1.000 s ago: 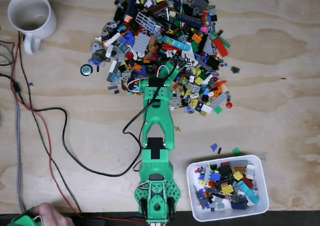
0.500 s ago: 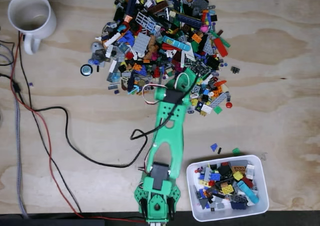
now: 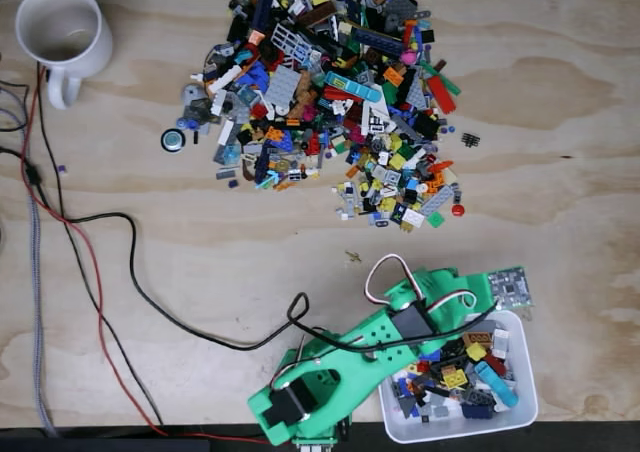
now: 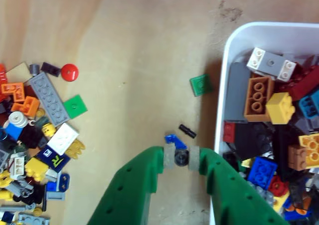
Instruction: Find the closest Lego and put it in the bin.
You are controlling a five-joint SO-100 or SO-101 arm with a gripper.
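Carrying a piece to the tub.
My green fingers (image 4: 181, 157) pinch a small dark round Lego piece (image 4: 181, 158); the white rectangular plastic bin (image 4: 227, 75) lies at three o'clock, just beside.

In the wrist view, one mark can be read: a small dark blue tile (image 4: 52, 159) carries a white letter "R" with a short white stroke beside it. It lies on the desk (image 4: 144, 60) in the loose heap of bricks, well to the left of the green fingers (image 4: 144, 177) and slightly above their tips. Nothing else in that view bears legible writing. In the fixed view, the bricks are too small for any print to be made out.
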